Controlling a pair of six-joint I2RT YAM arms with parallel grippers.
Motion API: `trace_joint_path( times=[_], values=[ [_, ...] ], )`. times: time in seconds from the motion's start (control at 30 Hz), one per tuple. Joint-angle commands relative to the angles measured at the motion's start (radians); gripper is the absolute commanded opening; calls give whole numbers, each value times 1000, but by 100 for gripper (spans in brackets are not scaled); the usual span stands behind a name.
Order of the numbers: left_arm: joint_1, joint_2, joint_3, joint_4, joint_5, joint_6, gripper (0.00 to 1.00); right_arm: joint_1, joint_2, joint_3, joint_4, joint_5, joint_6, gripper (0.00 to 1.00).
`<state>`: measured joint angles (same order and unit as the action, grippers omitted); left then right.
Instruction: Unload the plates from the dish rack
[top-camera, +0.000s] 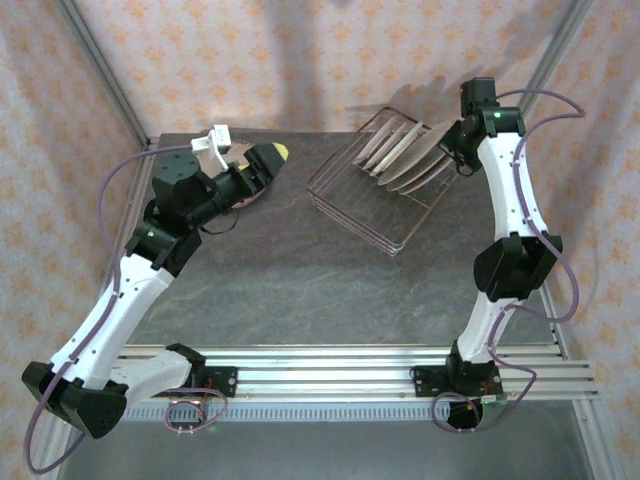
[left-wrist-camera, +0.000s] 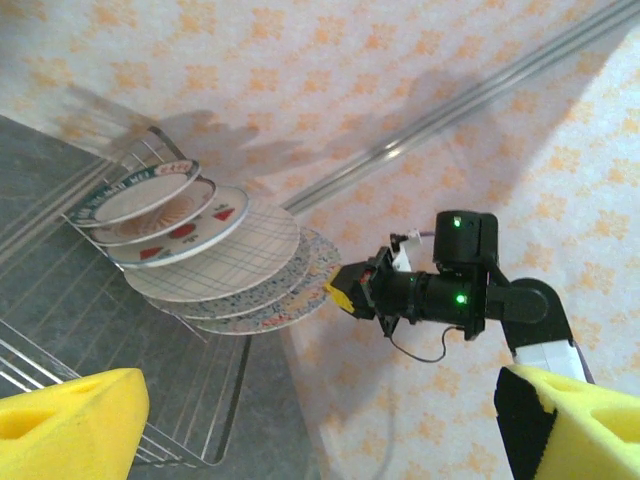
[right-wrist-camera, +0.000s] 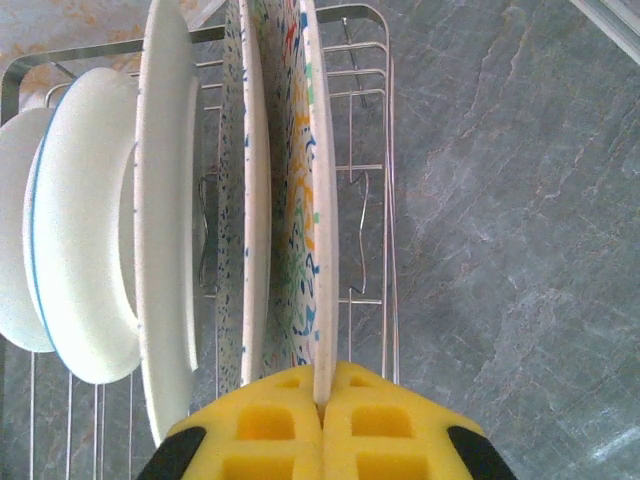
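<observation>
Six plates (left-wrist-camera: 215, 255) stand on edge in the rack (top-camera: 350, 205) at the far right of the table (top-camera: 300, 290). The right gripper (right-wrist-camera: 322, 400) is clamped on the rim of the outermost one, the floral plate (right-wrist-camera: 295, 180), pinching only its edge. The left gripper (top-camera: 276, 154) hangs wide open over the table's left side, holding nothing. So thin a grip may let the plate swing or slip once lifted. Raised askew, it could scrape the speckled plate (right-wrist-camera: 250, 200) or snag the rack's wire and drag it.
</observation>
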<state>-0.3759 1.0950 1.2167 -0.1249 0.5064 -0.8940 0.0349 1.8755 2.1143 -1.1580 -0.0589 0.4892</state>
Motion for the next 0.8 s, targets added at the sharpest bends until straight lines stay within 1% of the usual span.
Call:
trace_joint_path(
  times=[0.0, 0.23, 0.37, 0.57, 0.77],
  values=[
    [-26, 15, 32, 66, 17, -22, 90, 3, -89, 62, -2, 72, -4, 0],
    [-87, 79, 50, 68, 24, -26, 90, 2, -119, 85, -39, 95, 10, 0],
    [-127, 136, 52, 81, 11, -62, 90, 2, -134, 105, -71, 102, 13, 0],
    [-212, 245, 83, 75, -71, -175, 90, 2, -171, 118, -121, 126, 20, 0],
    [-295, 373, 108, 141, -133, -400, 89, 0, -213, 131, -177, 134, 55, 0]
  ],
)
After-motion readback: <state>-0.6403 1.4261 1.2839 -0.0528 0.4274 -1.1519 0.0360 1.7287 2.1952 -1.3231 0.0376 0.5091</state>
